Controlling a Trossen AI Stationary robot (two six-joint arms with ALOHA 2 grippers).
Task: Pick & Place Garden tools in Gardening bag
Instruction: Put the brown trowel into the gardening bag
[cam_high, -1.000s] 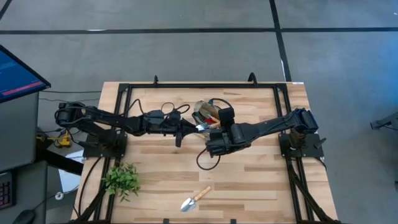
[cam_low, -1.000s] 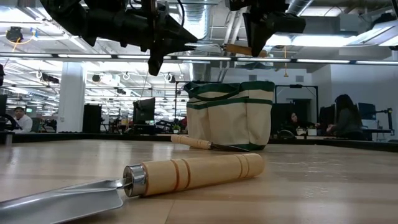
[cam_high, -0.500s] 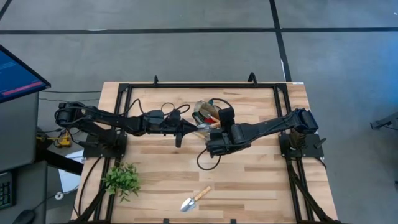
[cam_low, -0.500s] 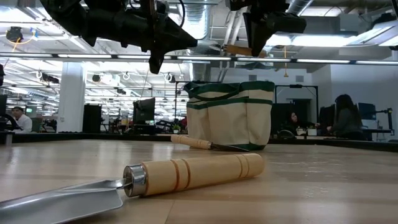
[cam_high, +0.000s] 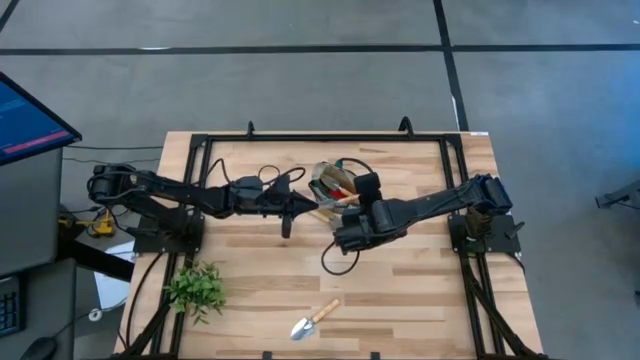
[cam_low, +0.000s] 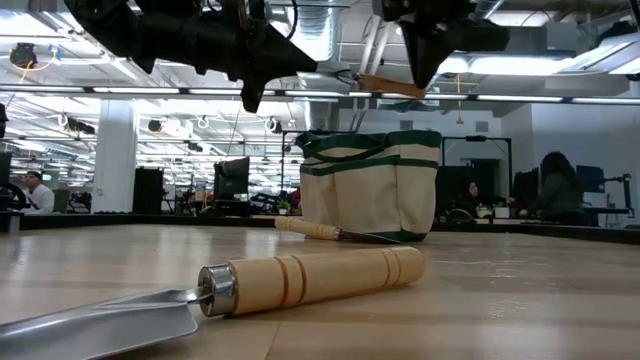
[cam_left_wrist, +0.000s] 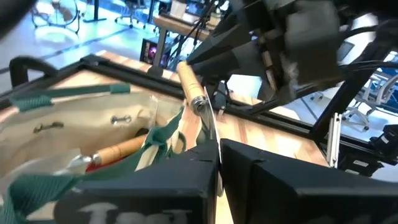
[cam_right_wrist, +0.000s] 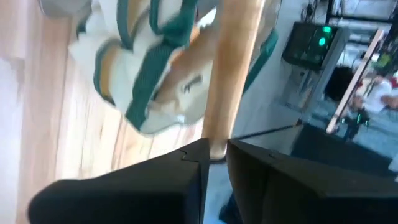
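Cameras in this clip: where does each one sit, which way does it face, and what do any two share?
High view: overhead, straight down on the table; both arms show, meeting at the gardening bag.
Low view: table height, level across; a trowel lies nearest, arms enter from above.
Left wrist view: over the shut left claw, into the bag's open mouth.
Right wrist view: past the right claw, part open at a wooden-handled tool.
Shared: all four views show the bag; both wrist views show that tool.
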